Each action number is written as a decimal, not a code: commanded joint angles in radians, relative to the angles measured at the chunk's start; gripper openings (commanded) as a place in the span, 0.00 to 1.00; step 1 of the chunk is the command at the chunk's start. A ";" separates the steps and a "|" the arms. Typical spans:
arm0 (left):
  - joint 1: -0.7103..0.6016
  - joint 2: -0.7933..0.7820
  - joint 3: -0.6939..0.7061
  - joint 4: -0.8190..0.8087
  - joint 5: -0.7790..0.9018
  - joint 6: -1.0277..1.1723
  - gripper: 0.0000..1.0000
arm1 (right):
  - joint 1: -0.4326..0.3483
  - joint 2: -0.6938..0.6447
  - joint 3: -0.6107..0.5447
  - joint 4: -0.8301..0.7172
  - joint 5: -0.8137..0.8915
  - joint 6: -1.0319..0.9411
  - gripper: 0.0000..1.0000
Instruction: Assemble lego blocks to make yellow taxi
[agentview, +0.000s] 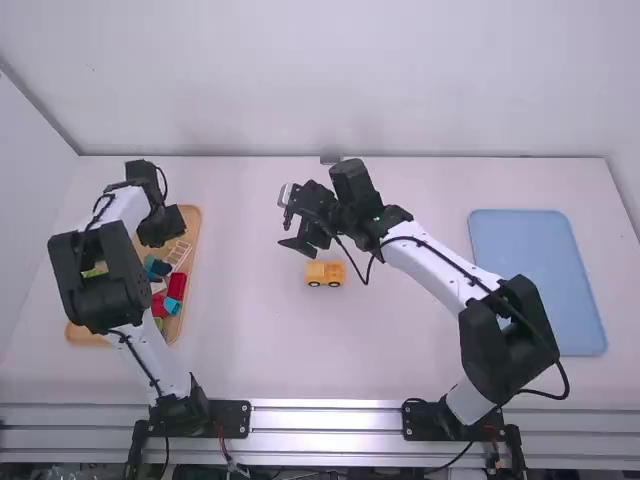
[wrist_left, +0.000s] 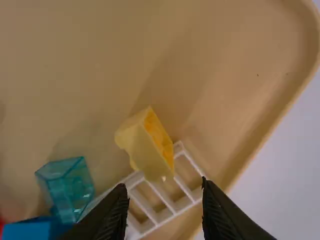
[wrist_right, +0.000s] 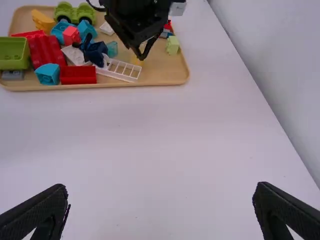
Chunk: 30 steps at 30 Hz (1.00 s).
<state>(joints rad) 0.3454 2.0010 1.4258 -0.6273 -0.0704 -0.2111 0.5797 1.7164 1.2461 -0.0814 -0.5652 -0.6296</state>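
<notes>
Your left gripper (agentview: 163, 236) is hovering over the wooden tray (agentview: 194, 221), on the left part of the table (agentview: 430, 350). In the left wrist view its fingers are standing spread, with a yellow block (wrist_left: 145, 142) showing just beyond the tips. The yellow block is lying at a tilt in the tray, its hollow side partly showing, and it is overlapping the end of a white ladder-shaped frame (wrist_left: 165, 207); you are not getting enough from the view to tell whether the two are touching. A clear teal block (wrist_left: 66, 186) is lying near them.

The yellow taxi body (agentview: 324, 273), with dark wheels, is standing on the table between the wooden tray and the blue tray (agentview: 535, 280), well apart from both. Your right gripper (agentview: 299, 243) is hanging above the table, near the taxi body. In the right wrist view you are seeing its fingers spread wide.

Also in the wooden tray, you are seeing a green wheeled base (wrist_right: 75, 13), a green open box (wrist_right: 14, 53), a red ribbed block (wrist_right: 46, 51), a plain red block (wrist_right: 78, 75) and a curved yellow piece (wrist_right: 42, 21). A pale green block (wrist_right: 172, 45) is sitting near the tray's rim.
</notes>
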 joint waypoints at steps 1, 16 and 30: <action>0.008 -0.003 -0.029 0.037 0.006 -0.009 0.38 | -0.005 -0.003 0.030 -0.002 -0.002 0.005 0.99; 0.005 -0.003 -0.092 0.200 -0.100 -0.072 0.34 | -0.005 -0.003 0.030 -0.011 -0.002 0.005 0.98; 0.006 -0.003 -0.191 0.303 -0.050 -0.035 0.35 | -0.005 -0.003 0.030 -0.014 -0.002 0.005 0.99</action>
<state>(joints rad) 0.3450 2.0010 1.2602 -0.3286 -0.1242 -0.2508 0.5793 1.7164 1.2461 -0.0940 -0.5652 -0.6300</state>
